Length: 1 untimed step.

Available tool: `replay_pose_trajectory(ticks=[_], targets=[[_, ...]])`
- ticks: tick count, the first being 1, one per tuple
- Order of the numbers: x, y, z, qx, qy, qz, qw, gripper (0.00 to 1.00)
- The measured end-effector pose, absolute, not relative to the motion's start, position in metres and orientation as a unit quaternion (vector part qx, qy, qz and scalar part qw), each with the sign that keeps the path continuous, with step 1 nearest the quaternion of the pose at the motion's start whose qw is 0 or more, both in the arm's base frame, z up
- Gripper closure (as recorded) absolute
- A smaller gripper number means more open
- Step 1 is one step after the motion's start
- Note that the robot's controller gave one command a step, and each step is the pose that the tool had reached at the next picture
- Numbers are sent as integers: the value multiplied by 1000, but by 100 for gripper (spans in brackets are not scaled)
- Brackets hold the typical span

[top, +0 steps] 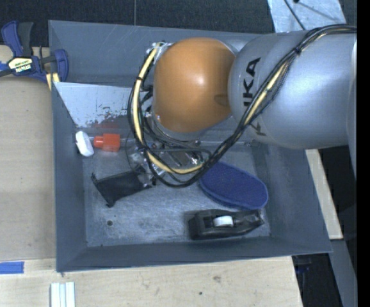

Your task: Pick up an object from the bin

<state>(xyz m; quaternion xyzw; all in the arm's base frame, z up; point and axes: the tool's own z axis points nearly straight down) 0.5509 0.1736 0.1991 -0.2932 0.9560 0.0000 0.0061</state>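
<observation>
The arm (300,88), with its orange cover (191,85), reaches down into the bin (70,190). Its pincer (144,166) is low over the left middle of the floor, at the right end of a flat black piece (116,186); released or clenched, I cannot tell. A white-and-red tube (98,142) lies near on the left, a blue disc (234,185) to the right, and a black tape dispenser (225,224) at the front.
</observation>
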Motion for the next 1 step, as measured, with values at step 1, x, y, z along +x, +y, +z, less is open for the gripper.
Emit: replay_pose_trajectory(ticks=[1], targets=[[559,167,274,-422,907,-1,5,100]])
